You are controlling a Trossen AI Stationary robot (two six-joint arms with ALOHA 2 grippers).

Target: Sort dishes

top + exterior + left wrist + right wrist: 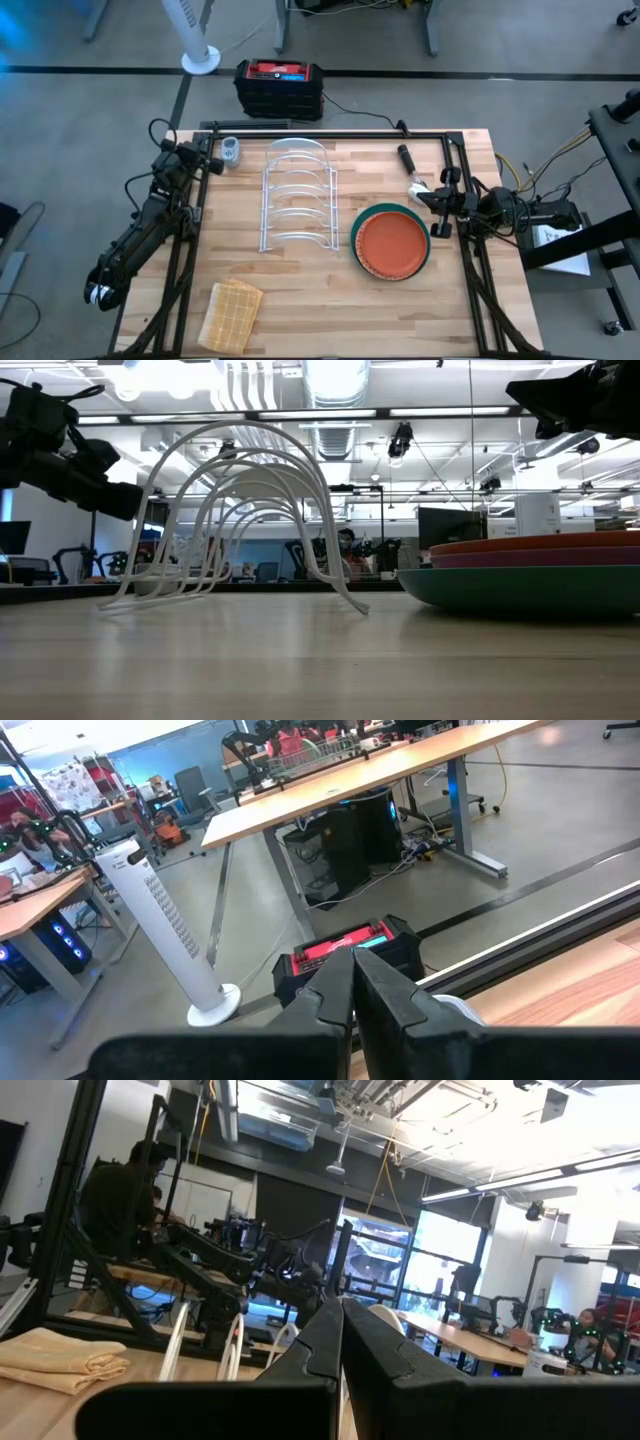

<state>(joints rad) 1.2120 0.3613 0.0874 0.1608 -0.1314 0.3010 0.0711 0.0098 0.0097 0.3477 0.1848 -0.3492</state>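
Note:
The dishes form one stack [390,243] right of the table's middle: an orange plate [545,542] on top, a purple one [540,557] under it, and a larger teal plate [515,586] resting on the wood. My left gripper [214,162] is shut and hovers over the table's far left corner, well away from the stack. It shows shut in the left wrist view too [353,982]. At the right edge, just beyond the stack, my right gripper [424,197] hangs shut above the table, its fingers closed in the right wrist view [340,1330]. Neither holds anything.
A white wire rack [298,195] stands at the table's middle, left of the stack. A folded tan cloth [232,313] lies near the front left. A small grey object [230,150] and a black-handled tool [405,158] lie toward the far edge. A dark frame [330,133] borders the table.

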